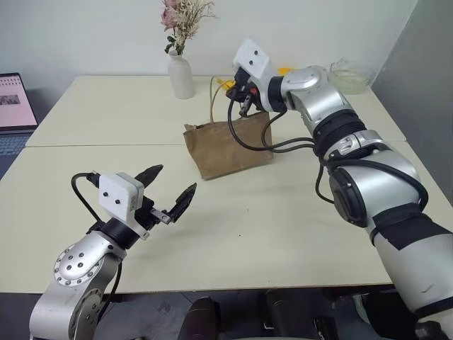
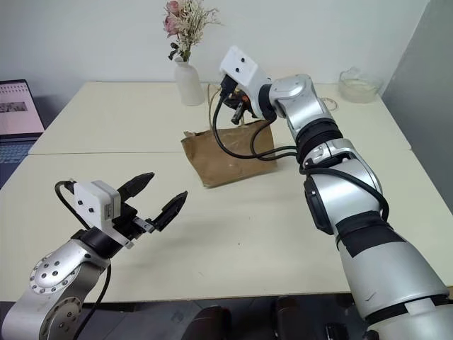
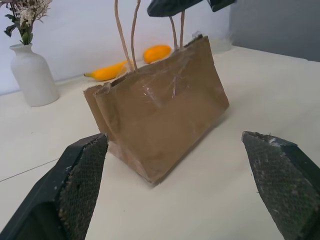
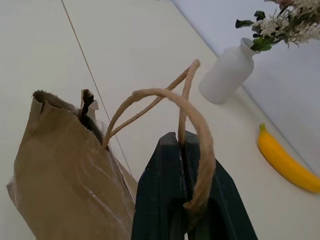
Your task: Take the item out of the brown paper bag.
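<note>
The brown paper bag stands upright in the middle of the pale, smooth table, its kraft paper creased and shiny with tape. The right gripper has its black fingers pressed together on a twisted tan cord handle above the bag. The left gripper hovers nearer, its textured pads wide apart, holding nothing. A white ceramic vase stands behind.

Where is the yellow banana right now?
The banana lies on the table behind the brown paper bag, to the right of the white vase.
</note>
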